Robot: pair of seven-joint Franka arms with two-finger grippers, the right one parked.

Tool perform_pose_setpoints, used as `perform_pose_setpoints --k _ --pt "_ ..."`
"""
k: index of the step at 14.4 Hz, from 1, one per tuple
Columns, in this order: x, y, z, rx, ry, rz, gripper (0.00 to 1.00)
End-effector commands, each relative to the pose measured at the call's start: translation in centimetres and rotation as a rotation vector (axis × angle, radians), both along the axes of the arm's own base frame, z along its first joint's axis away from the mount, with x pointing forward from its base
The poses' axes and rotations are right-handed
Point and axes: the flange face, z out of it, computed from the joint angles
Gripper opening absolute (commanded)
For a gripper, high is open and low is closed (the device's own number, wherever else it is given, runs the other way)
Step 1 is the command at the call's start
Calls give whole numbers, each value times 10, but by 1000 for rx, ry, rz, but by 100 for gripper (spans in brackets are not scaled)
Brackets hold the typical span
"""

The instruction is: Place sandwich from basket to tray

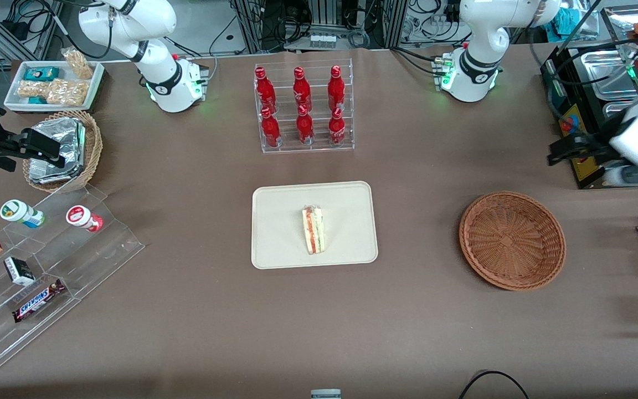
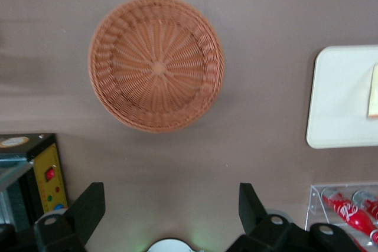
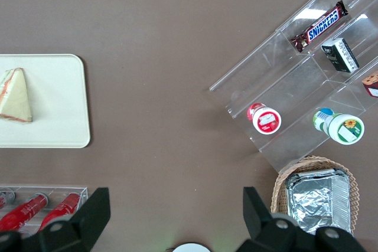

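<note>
The sandwich (image 1: 313, 230), a pale wedge with red and green filling, lies on the cream-beige tray (image 1: 274, 244) at the table's middle. It also shows in the left wrist view (image 2: 373, 90) and the right wrist view (image 3: 15, 95). The reddish-brown wicker basket (image 1: 512, 240) sits toward the working arm's end and holds nothing; the left wrist view shows its bare inside (image 2: 156, 63). My left gripper (image 1: 565, 151) is raised above the table, farther from the front camera than the basket, with its fingers (image 2: 88, 208) wide apart and nothing between them.
A clear rack of red bottles (image 1: 303, 108) stands farther back than the tray. A tan basket of foil packs (image 1: 64, 149), a white snack tray (image 1: 53, 83) and clear stepped shelves (image 1: 47, 260) lie toward the parked arm's end. A black equipment box (image 1: 574, 111) stands by my gripper.
</note>
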Motion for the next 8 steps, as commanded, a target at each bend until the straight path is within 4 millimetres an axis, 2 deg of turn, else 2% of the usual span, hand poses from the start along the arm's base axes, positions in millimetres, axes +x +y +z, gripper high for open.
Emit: perform_pose_setpoints --k 1,8 --pt "-2 6 23 62 -36 -11 100" --pt "-3 -6 20 34 -27 -21 100"
